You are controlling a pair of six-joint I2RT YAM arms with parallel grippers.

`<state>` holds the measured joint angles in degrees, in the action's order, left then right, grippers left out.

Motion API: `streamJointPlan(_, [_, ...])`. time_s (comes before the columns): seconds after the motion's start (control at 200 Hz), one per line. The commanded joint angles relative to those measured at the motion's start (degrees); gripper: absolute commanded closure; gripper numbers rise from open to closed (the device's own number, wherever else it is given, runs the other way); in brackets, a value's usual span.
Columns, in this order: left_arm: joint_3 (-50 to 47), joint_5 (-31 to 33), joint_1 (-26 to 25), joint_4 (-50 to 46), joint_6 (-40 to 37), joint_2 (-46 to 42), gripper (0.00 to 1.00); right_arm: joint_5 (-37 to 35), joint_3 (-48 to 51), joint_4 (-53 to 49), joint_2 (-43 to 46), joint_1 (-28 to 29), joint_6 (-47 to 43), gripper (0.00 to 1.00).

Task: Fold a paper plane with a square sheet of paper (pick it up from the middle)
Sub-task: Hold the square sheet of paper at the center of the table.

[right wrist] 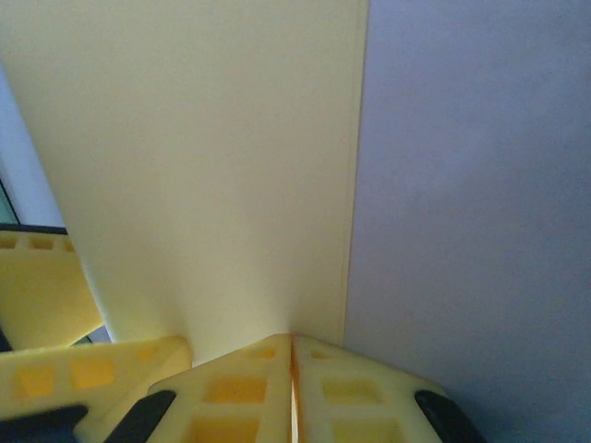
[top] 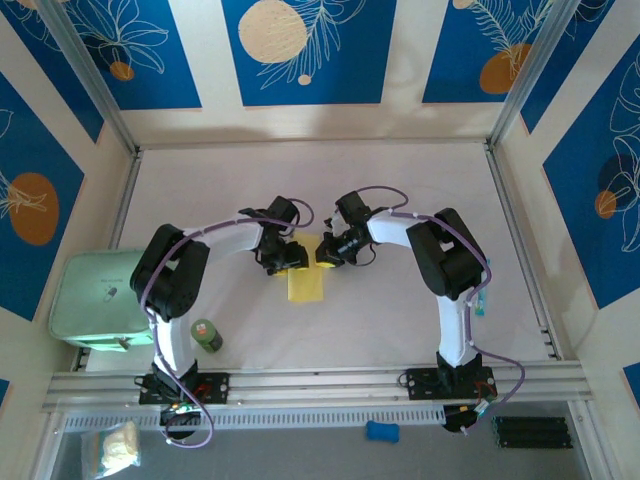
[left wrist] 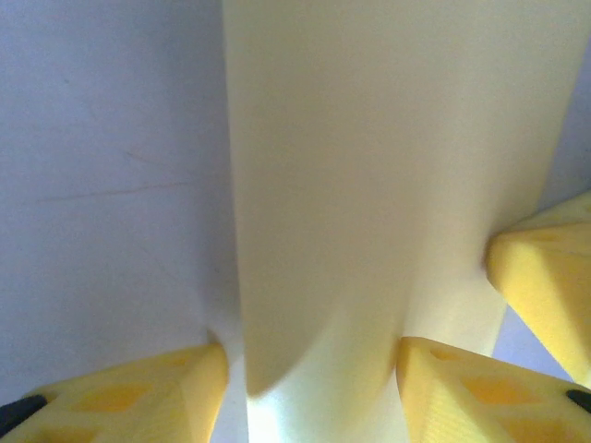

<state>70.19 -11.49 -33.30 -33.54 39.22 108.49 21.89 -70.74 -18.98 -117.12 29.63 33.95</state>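
On the matte white table [top: 400, 320], the left gripper [left wrist: 312, 353] holds its ribbed yellow plastic fingers apart, straddling the smooth pale-yellow paper sheet [left wrist: 369, 185], which is folded into a narrow strip between both arms. The right gripper [right wrist: 293, 355] is pinched together on the strip's edge.

Mint-green case [top: 97, 298]: tabletop [top: 400, 190] left edge, near corner | small green bottle [top: 207, 335]: near edge, beside case | blue block [top: 381, 431], white bag [top: 113, 447]: past near edge

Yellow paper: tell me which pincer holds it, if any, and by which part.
The right pincer is shut on the yellow paper, pinching it about midway along, near one long edge. The left pincer stands open astride it, not clamping.
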Motion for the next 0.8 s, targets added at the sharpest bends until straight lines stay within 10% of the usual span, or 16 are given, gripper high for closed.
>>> streamJointPlan(0.0, [1.2,8.2,0.2,-6.9,1.9,-2.6,0.43,-7.1,0.6,-7.7,-4.7,0.0,-3.2,0.91])
streamJointPlan(0.795, [3.0,-10.5,-0.5,4.6,4.6,-1.3,0.86,-13.1,-3.2,-14.7,-8.7,0.2,-3.3,0.93])
